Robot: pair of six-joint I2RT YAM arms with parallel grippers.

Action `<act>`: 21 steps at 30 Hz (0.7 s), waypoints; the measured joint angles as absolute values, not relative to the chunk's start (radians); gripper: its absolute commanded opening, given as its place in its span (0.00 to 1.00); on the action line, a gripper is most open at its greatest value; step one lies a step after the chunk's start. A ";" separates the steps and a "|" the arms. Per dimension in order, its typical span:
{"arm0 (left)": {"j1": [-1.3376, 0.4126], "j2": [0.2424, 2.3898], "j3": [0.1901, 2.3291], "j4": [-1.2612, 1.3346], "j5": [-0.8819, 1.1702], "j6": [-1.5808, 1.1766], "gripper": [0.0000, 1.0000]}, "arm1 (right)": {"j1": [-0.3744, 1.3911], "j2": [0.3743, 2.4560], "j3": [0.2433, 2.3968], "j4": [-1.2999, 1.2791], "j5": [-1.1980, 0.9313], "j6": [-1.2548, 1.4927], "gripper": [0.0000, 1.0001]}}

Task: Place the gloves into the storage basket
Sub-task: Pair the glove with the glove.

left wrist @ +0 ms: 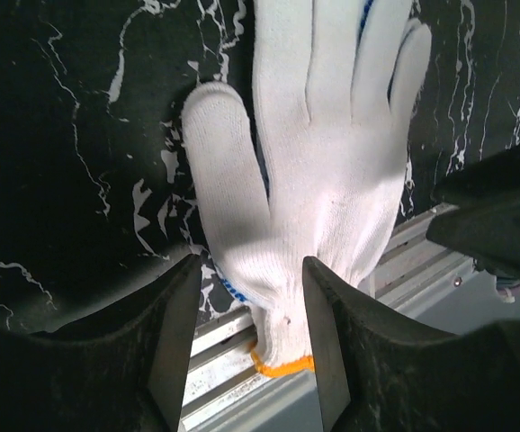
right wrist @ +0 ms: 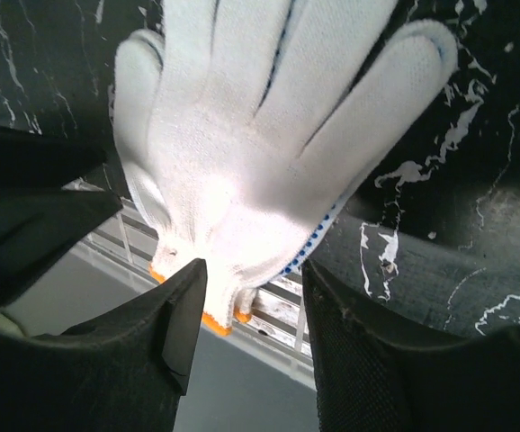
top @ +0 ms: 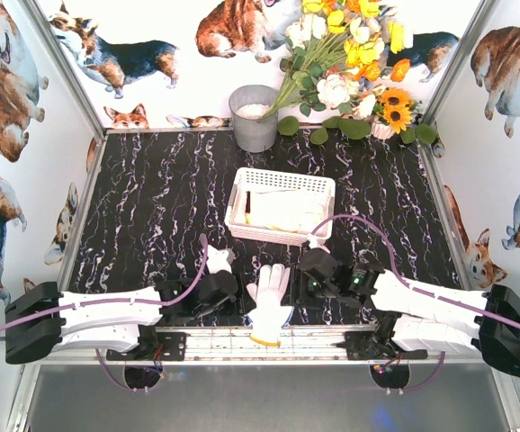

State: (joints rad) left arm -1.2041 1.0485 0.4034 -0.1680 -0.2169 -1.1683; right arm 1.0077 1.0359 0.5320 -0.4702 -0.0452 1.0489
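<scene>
Top external shows me one glove (top: 269,299) flat at the table's (top: 152,207) near edge, cuff over the rail (top: 233,340) — left gripper (left wrist: 251,261) and right gripper (right wrist: 255,265) flank it, jaws apart, empty; storage basket (top: 282,177) behind.

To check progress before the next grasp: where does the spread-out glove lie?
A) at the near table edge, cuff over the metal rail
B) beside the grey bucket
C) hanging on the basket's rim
A: the glove lies flat, its orange cuff over the metal rail, apart from the storage basket.
</scene>
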 measured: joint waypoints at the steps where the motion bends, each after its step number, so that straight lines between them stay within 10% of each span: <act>1: -1.194 1.052 0.400 -0.162 -0.214 -1.168 0.44 | 1.011 1.032 0.527 -0.472 -0.045 1.053 0.51; 21: -1.174 1.117 0.564 -0.299 -0.130 -1.090 0.55 | 1.047 0.983 0.367 -0.410 -0.104 1.196 0.42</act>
